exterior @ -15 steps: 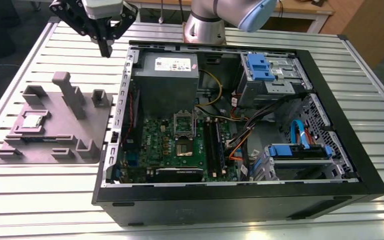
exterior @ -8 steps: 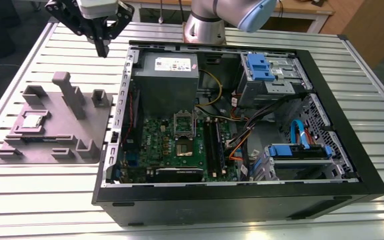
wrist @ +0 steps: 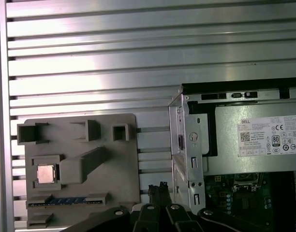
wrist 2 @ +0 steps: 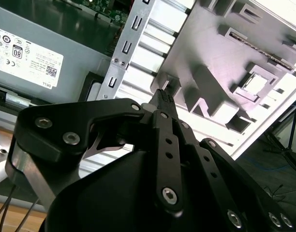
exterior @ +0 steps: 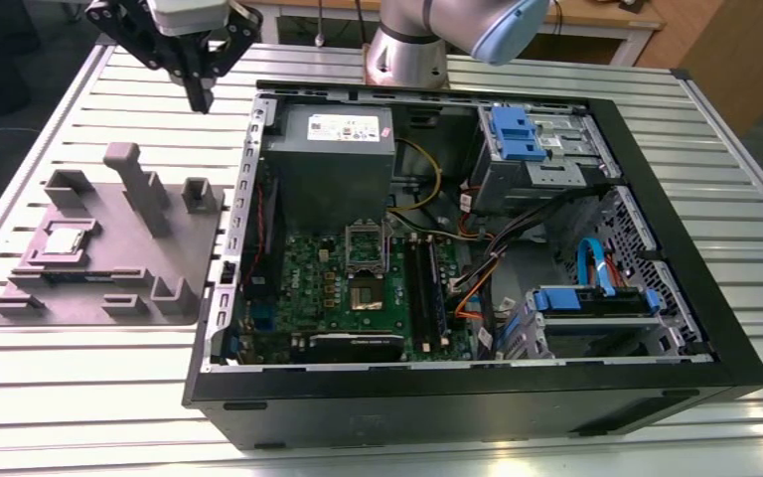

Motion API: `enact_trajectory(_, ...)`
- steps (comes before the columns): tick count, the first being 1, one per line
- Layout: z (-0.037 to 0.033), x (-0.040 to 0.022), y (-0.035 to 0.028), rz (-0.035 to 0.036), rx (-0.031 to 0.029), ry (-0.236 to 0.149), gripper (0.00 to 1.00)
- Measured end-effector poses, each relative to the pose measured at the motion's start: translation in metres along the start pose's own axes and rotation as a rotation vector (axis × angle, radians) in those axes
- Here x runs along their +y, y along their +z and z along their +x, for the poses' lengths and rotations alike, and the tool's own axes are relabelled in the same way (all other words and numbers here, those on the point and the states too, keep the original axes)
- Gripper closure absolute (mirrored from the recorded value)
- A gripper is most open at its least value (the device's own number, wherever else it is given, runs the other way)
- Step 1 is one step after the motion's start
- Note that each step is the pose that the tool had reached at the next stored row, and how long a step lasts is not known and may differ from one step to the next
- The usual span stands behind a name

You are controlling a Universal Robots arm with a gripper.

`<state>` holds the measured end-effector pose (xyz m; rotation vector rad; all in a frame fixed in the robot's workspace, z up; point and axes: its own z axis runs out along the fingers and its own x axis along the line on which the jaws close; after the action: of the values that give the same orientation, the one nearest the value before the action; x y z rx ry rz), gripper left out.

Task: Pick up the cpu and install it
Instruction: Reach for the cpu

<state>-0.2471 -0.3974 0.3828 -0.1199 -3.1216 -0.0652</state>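
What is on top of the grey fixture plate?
On the fixture plate, the cpu sits in a square pocket among raised blocks; a blue-marked strip lies in a slot. What is beneath the cpu is covered.

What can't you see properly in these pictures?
Underside of the cpu: exterior view, it lies flat in the grey fixture.
Inside of the motherboard socket: exterior view, too small to tell.
Upper part of the arm: exterior view, cut off by the edge.
The table behind the gripper: second wrist view, its black body covers it.
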Motion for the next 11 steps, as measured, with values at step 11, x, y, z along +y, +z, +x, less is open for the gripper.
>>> enact_trajectory(11,0.0085,-0.0007,0.0002,0.0000,0.0000,0.000,0.90)
